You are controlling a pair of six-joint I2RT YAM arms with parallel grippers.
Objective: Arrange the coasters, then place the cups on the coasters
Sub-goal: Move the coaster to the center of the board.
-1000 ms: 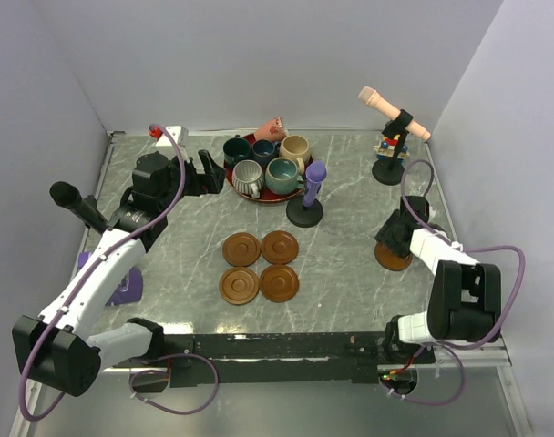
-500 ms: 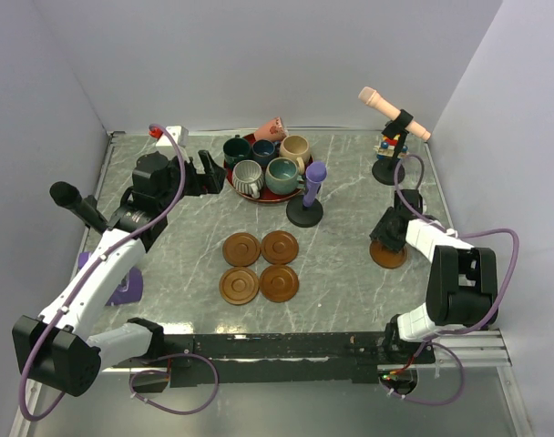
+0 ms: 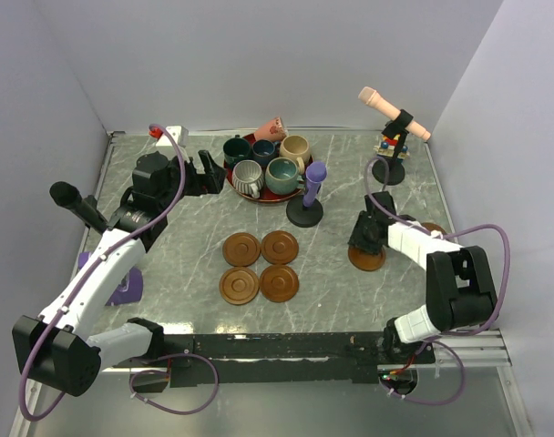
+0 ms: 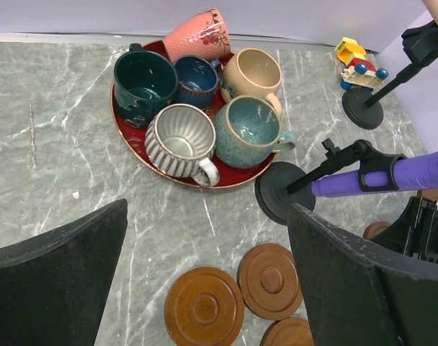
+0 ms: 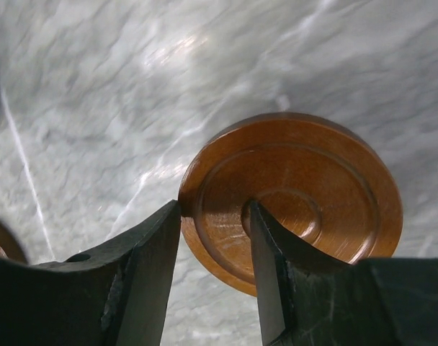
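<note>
My right tool (image 5: 214, 216) straddles the rim of a round, ring-grooved brown wooden coaster (image 5: 313, 180) on the veined grey marble desk (image 3: 341, 300) (pinching or only touching, I cannot tell); my left tool (image 4: 209, 209) gapes wide.

We saw a grey, marble-veined table top (image 3: 350, 296) with a soft sheen. The coaster (image 5: 305, 202) was smooth, varnished brown wood, cut with ring grooves. The cups (image 4: 248, 130) were glossy glazed ceramic, the grey cup (image 4: 177, 140) ribbed, on a shiny red plate (image 4: 233, 177). The right gripper (image 5: 216, 238) had fingers (image 5: 125, 288) of matt black, faintly grainy plastic.
</note>
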